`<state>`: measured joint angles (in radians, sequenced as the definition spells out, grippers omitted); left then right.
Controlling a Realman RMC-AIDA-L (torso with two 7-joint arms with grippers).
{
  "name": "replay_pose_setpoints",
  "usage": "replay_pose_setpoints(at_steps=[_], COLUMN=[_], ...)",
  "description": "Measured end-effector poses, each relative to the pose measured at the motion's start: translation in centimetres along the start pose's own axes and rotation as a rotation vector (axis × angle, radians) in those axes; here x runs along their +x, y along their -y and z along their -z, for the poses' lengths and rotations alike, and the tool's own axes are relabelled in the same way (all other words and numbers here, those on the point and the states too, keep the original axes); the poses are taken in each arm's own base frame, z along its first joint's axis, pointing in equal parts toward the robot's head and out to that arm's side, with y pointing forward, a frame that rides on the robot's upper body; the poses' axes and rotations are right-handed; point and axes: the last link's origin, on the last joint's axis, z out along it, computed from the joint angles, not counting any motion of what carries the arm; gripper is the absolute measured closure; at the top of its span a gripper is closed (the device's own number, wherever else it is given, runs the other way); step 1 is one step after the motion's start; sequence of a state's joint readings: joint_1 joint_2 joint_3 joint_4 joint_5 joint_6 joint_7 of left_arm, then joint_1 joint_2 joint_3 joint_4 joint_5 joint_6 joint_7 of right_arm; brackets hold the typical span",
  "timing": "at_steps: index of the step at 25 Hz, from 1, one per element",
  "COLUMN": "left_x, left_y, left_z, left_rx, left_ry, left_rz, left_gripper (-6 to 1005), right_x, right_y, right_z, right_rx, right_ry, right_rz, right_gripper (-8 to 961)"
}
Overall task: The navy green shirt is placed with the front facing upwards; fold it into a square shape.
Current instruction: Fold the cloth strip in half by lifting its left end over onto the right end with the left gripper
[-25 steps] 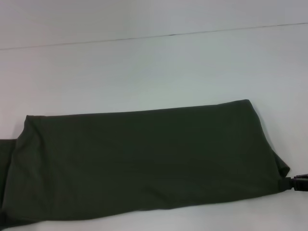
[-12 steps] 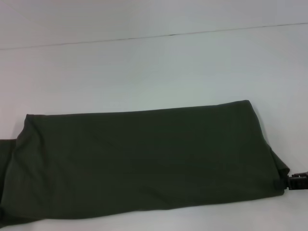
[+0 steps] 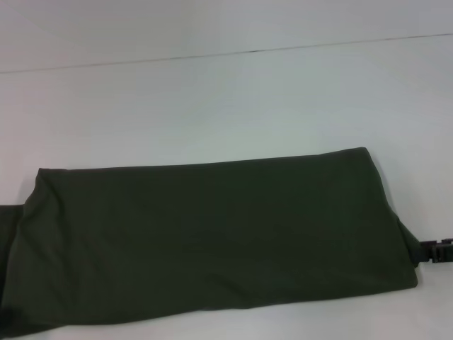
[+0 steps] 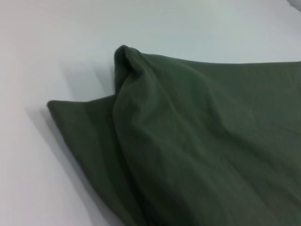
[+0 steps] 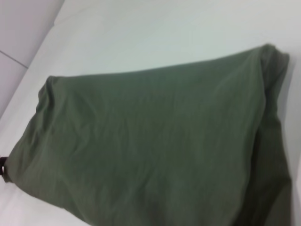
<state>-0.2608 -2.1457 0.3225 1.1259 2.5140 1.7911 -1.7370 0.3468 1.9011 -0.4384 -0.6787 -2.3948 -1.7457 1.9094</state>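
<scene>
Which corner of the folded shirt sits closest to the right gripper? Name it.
The near right corner of the navy green shirt, beside the right gripper at the head view's right edge; the far corners lie well away from it.

Black, blocky right tool [image 3: 437,252] with ridged edges.

White table [image 3: 212,106] — plain surface; a thin dark seam [image 3: 255,51] crosses it.

lighting was diffuse and even; no glare was recorded on the white table [image 3: 212,99]. the navy green shirt [image 3: 212,234] was rendered very dark in the head view, its folds barely resolved. a soft shadow was noted beside the cloth's raised corner [image 4: 123,52] in the left wrist view. all three views were slightly soft.
</scene>
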Motion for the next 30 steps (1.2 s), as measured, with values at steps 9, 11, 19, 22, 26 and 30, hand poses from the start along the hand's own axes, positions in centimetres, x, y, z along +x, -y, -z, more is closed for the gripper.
replay_pose_setpoints(at_steps=[9, 11, 19, 22, 26, 30], left_x=[1.6, 2.2, 5.3, 6.2, 6.7, 7.2], left_y=[1.4, 1.7, 2.5, 2.7, 2.8, 3.2], left_z=[1.2, 1.3, -0.2, -0.8, -1.1, -1.2], left_rx=[0.071, 0.085, 0.101, 0.094, 0.092, 0.116], left_ry=[-0.076, -0.099, -0.132, -0.139, -0.144, -0.143], left_rz=[0.006, 0.002, -0.033, -0.031, -0.032, -0.043], left_gripper=[309, 235, 154, 135, 130, 131], right_x=[-1.8, -2.3, -4.9, -5.3, -5.6, -6.0], right_y=[-0.4, -0.5, -2.1, -2.6, -3.0, -3.3], right_z=[1.9, 2.2, 1.7, 0.7, -0.6, -1.4], right_rx=[0.006, 0.000, -0.094, -0.113, -0.111, -0.130], right_ry=[0.111, 0.146, 0.380, 0.433, 0.470, 0.489], right_rz=[0.026, 0.030, 0.109, 0.170, 0.224, 0.244], right_gripper=[312, 312, 313, 312, 247, 131])
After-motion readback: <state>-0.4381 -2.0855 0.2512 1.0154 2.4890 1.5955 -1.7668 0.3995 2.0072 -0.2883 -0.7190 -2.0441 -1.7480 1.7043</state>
